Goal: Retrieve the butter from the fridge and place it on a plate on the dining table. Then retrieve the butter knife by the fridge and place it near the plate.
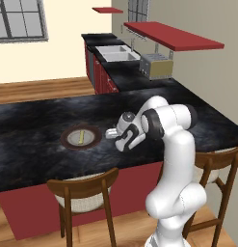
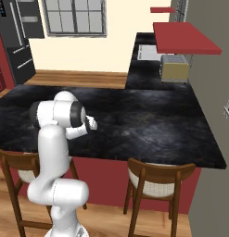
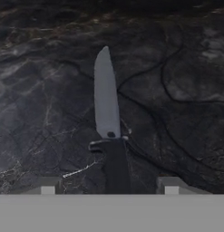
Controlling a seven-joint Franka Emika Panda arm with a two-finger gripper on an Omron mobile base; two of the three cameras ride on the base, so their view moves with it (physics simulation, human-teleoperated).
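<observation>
Black marbled stone runs the length of the dining table (image 1: 38,140), and the nearest thing on it is the gripper (image 1: 111,134), low over the top just to the right of the plate (image 1: 81,137). In the hand view its two fingers (image 3: 44,186) stand apart on either side of the dark handle of the butter knife (image 3: 106,102), which lies flat on the stone with its grey blade pointing away; the fingers grasp nothing. A yellow stick of butter (image 1: 82,136) rests on the plate. The risk, as I judge it, is in pulling away: a finger that brushes the handle on the way up could drag or spin the knife. Beyond the table, the fridge (image 2: 21,39) stands against the far wall.
</observation>
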